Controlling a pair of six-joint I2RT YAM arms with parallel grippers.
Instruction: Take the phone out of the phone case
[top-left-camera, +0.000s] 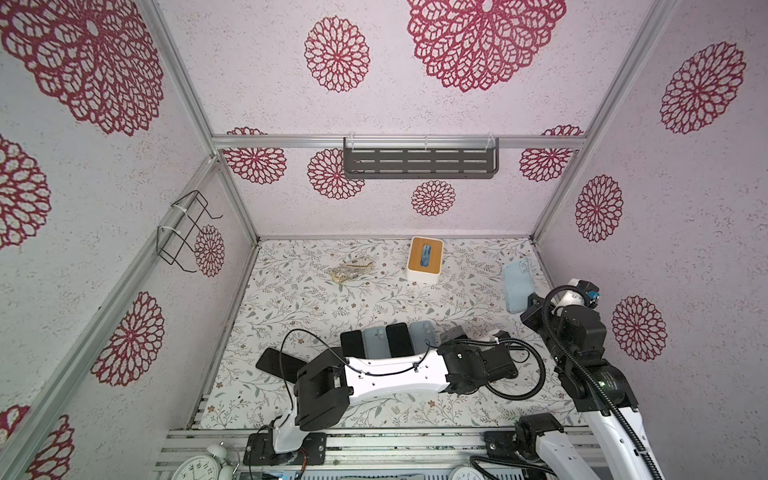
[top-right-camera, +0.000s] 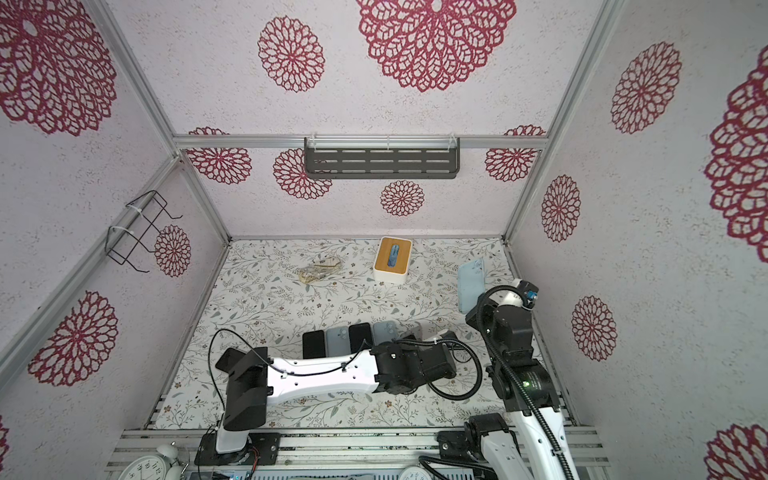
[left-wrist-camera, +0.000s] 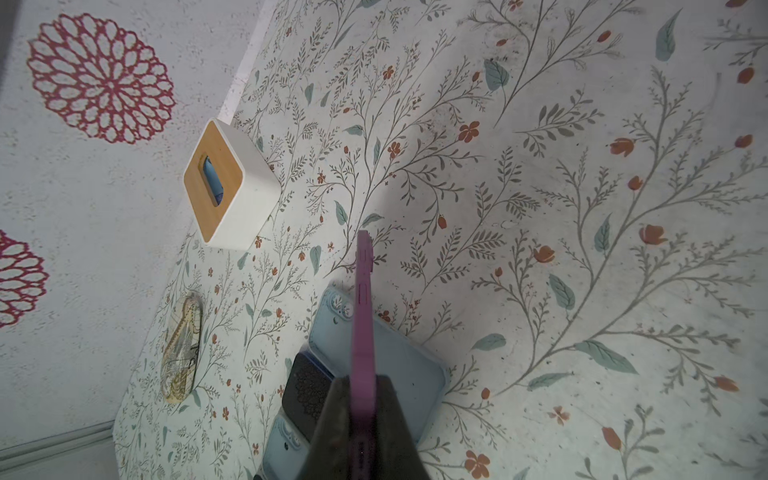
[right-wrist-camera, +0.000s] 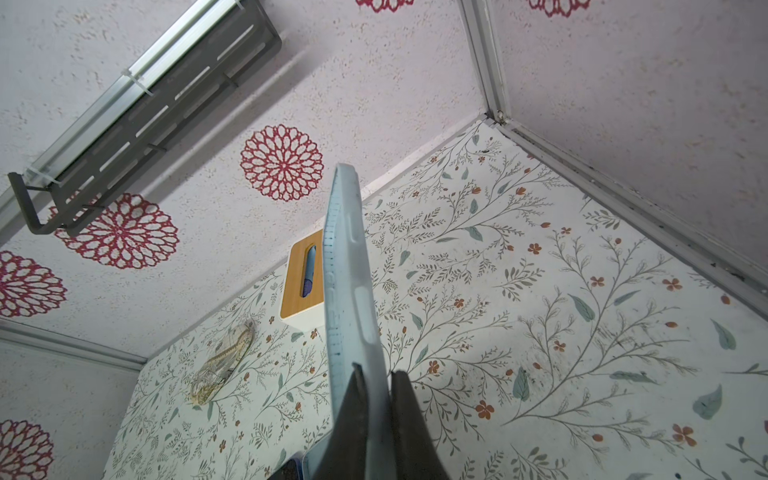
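left wrist view shows the left gripper (left-wrist-camera: 359, 386) with its two dark fingers pressed tight on one pink piece (left-wrist-camera: 362, 299). it is thin and flat with a matte surface, it is seen edge-on, and it has small button shapes along the side. i cannot tell if it is a phone, a case, or both together. it hangs over the right end of a row of things on the table (top-left-camera: 311, 316).

in the right wrist view the right gripper (right-wrist-camera: 376, 374) is closed on the lower end of one light blue case (right-wrist-camera: 349, 291). this case is thin and a little curved, with rounded corners. in both top views it is held off the table, near the far right corner.

in a top view i count four flat rounded rectangles lying side by side in the row. two are black slabs (top-left-camera: 352, 344) (top-left-camera: 398, 338) and two are blue-grey cases (top-left-camera: 376, 340) (top-left-camera: 423, 332) with camera holes, and they alternate. a third black slab (top-left-camera: 272, 362) lies apart to the left, partly under the left arm.

far back lie one crumpled clear plastic bag and one white tissue box (top-left-camera: 415, 262), square with a wooden lid and an oval slot. on the walls hang one grey slotted metal shelf (top-left-camera: 419, 162) and one black wire rack (top-left-camera: 183, 232). the table cover has a print of leaves and small flowers.
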